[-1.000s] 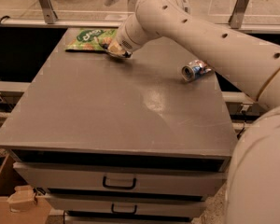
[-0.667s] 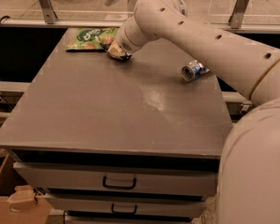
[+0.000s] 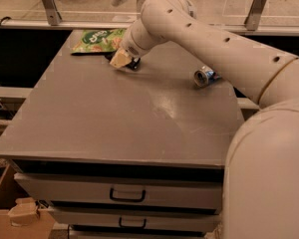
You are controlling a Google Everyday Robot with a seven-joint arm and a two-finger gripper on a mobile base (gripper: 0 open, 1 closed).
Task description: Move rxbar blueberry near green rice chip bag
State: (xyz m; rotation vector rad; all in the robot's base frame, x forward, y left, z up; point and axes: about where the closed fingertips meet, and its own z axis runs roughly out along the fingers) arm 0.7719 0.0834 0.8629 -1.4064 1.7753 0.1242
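Observation:
The green rice chip bag point(image 3: 96, 40) lies flat at the far left corner of the grey tabletop point(image 3: 139, 118). My gripper point(image 3: 121, 59) is down at the table surface just to the right of the bag's near right corner, at the end of the white arm that reaches in from the right. A small dark shape point(image 3: 134, 64) shows at the gripper's right side, touching it; it looks like the rxbar blueberry, mostly hidden by the gripper. I cannot tell whether it is held.
A crushed silver-blue can point(image 3: 205, 76) lies on its side near the table's right edge. The table has drawers with handles point(image 3: 127, 195) at the front. A cardboard box point(image 3: 12, 215) stands on the floor at the lower left. A railing runs behind the table.
The gripper has shifted slightly toward the table's front, away from the bag's edge. The bag and the can have not moved.

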